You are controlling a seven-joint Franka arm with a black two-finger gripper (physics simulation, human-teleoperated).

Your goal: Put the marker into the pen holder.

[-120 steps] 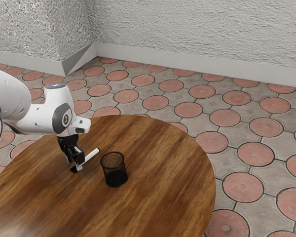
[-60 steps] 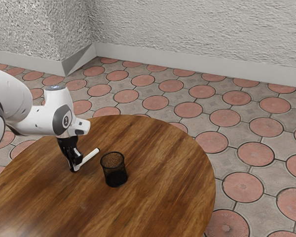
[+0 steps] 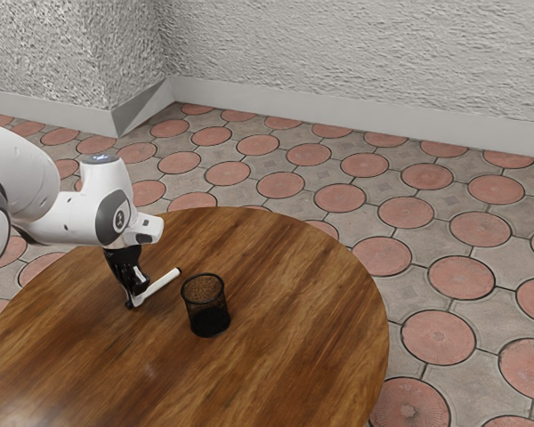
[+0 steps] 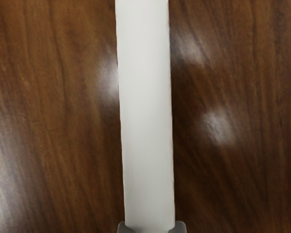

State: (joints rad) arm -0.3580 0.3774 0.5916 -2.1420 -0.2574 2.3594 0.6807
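"What does your exterior view give you?"

"My white-and-grey arm (image 3: 67,213) comes in from the exterior view's left, with its black two-finger gripper (image 3: 134,303) angled down, low at the round, brown wooden table (image 3: 294,347). The slim white marker (image 3: 164,281) slants out from between the fingertips, its black-tipped end pointing away from the claw. I can't tell whether it touches the wood."

"And the pen holder?"

"The round black mesh pen holder (image 3: 206,313) stands upright on the table, near the marker but apart from it. So the marker is outside the holder, over at my claw. Beyond the table I see a floor (image 3: 409,213) of pink discs set in grey, and a rough, pale wall (image 3: 356,53)."

"Now the wrist view: what's the claw doing?"

"I've got it clamped on the marker. The gripper (image 4: 151,227) has a grey fingertip against each side of the white barrel, and streaky brown wood lies beneath."
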